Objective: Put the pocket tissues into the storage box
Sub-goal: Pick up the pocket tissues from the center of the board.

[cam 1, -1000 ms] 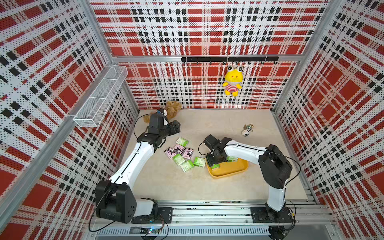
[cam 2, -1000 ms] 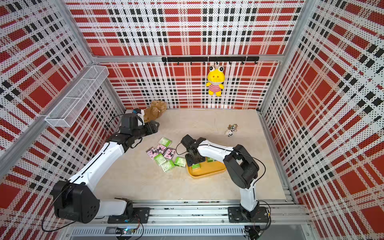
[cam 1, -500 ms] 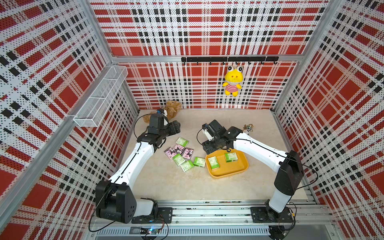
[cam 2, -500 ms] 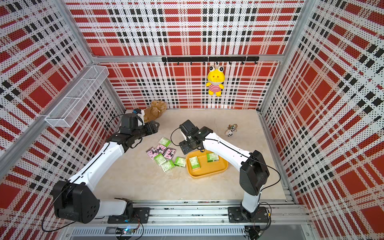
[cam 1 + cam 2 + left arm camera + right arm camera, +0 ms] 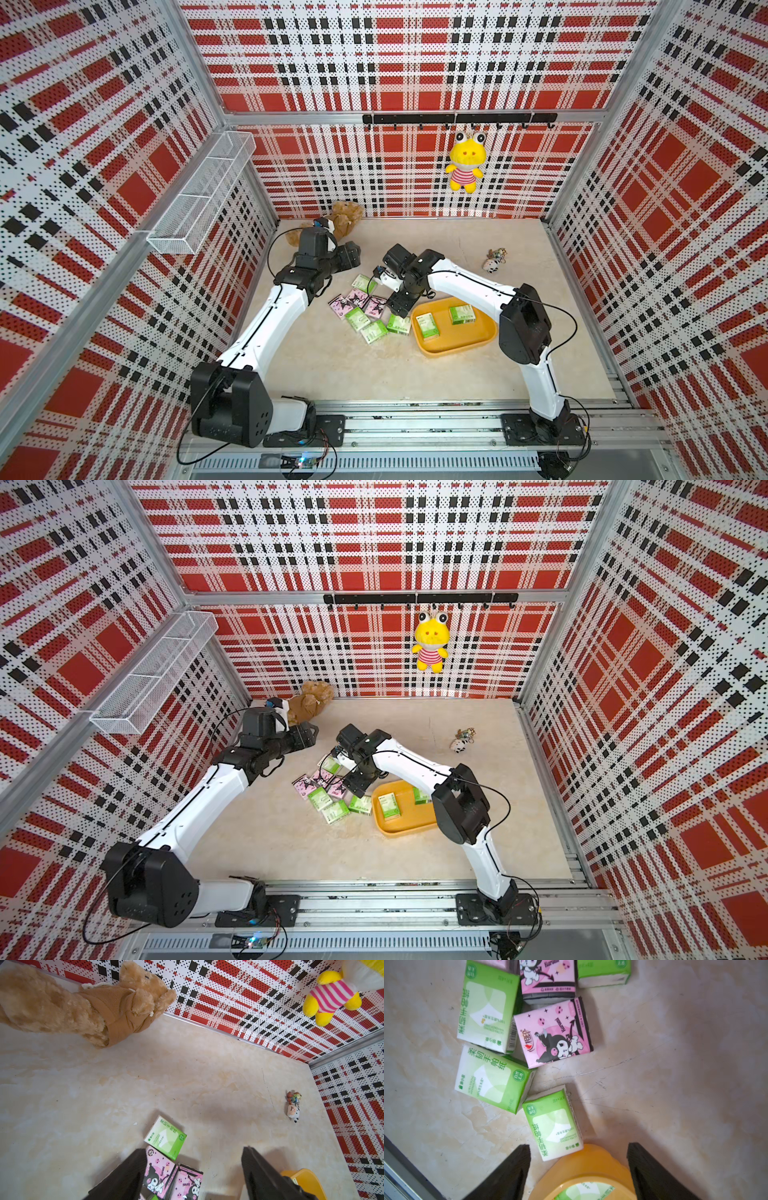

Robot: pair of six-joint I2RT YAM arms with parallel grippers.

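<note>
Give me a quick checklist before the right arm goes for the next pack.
1. Right hand open, empty: ok.
2. Left hand open, empty, apart from right arm: ok.
3. Box has room, two green packs inside: ok.
4. Nearest green pack lies flat, top uncovered: ok.
5. Gap between that pack and box rim: cannot tell.
6. All packs boxed: not ok, seven packs lie on the table.
</note>
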